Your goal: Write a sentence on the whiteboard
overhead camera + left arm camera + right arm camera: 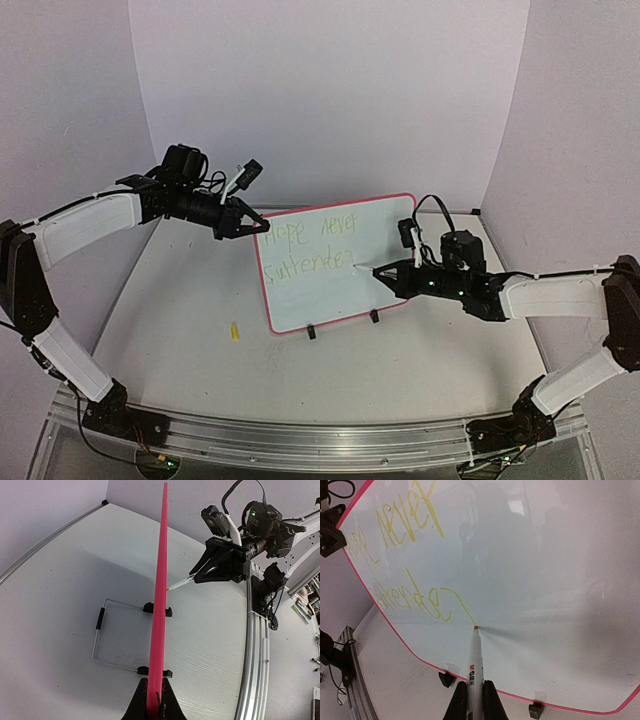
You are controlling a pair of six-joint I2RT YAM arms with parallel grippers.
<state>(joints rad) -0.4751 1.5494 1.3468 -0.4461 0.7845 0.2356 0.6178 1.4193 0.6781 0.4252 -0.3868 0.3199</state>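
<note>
**Marker tip on the board, second line under way**

The whiteboard (335,295) stands upright near the middle of the desk (190,340), turned a little toward the right arm. It has a white face, a red-pink frame with rounded corners and two black clip feet (312,333) at its lower edge. The sentence (310,246) is in thin yellow-green strokes on two lines: "Hope never" above, and roughly "surrender" below, its last letter unfinished.

The desk is pale and white-grained, with a small yellow piece (234,330) lying left of the board. A metal rail (300,440) runs along the near edge, and plain pale lilac walls close in the back and sides.

The left jaws are closed on the frame at the board's upper left edge. The right jaws are closed on a white marker (475,665), whose tip touches the board at the end of the lower line.
</note>
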